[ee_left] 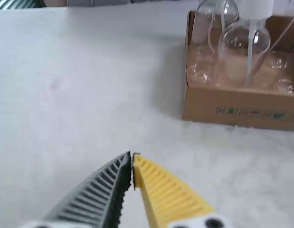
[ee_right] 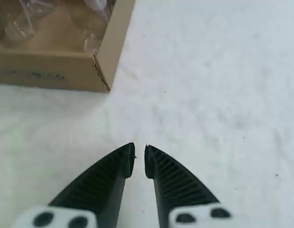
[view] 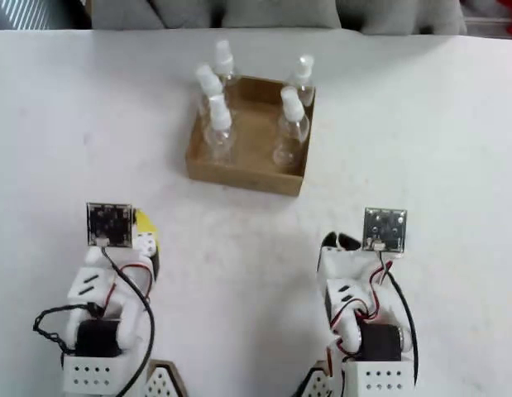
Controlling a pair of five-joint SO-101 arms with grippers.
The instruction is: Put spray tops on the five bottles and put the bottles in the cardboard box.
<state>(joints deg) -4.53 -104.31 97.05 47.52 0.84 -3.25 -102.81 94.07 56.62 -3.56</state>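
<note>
The left end effector (ee_left: 132, 164) and right end effector (ee_right: 139, 159) are clenched, empty. Ahead of both, the high view adds five spray-topped bottles (view: 220, 132) upright inside the cardboard box (view: 239, 178).

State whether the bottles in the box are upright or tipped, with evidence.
Upright: all five bottles stand in the box, white spray tops pointing up, none lying on its side.

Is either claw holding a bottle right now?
No, the left gripper and right gripper are empty; the bottles stand in the cardboard box.
</note>
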